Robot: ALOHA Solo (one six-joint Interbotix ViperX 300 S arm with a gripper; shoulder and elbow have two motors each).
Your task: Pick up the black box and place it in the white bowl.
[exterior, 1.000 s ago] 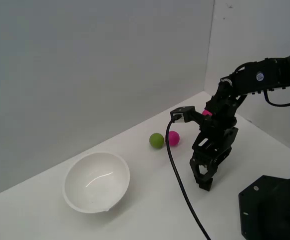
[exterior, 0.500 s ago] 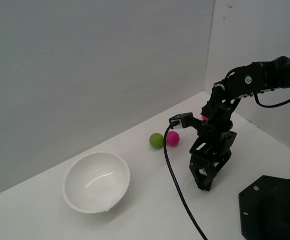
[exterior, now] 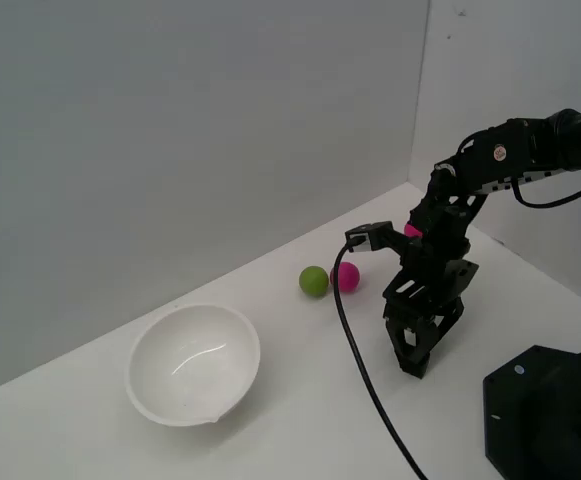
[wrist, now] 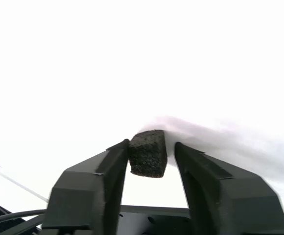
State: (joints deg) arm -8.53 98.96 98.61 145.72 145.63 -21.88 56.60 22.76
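the gripper (exterior: 415, 366) points straight down at the white table (exterior: 300, 400), its tips at or just above the surface, on the exterior view's right. in the wrist view the black box (wrist: 148, 153) sits between the two fingers (wrist: 95, 186); one finger touches its side, while a thin gap shows at the other, so the jaws are nearly closed around it and a firm grip cannot be confirmed. the white bowl (exterior: 194, 364) stands well apart, toward the exterior view's left, upright and holding nothing visible. a green ball (exterior: 314, 281) and a pink ball (exterior: 347, 276) touch each other behind the gripper, near the wall. a black cable (exterior: 360, 360) trails from the arm across the table.
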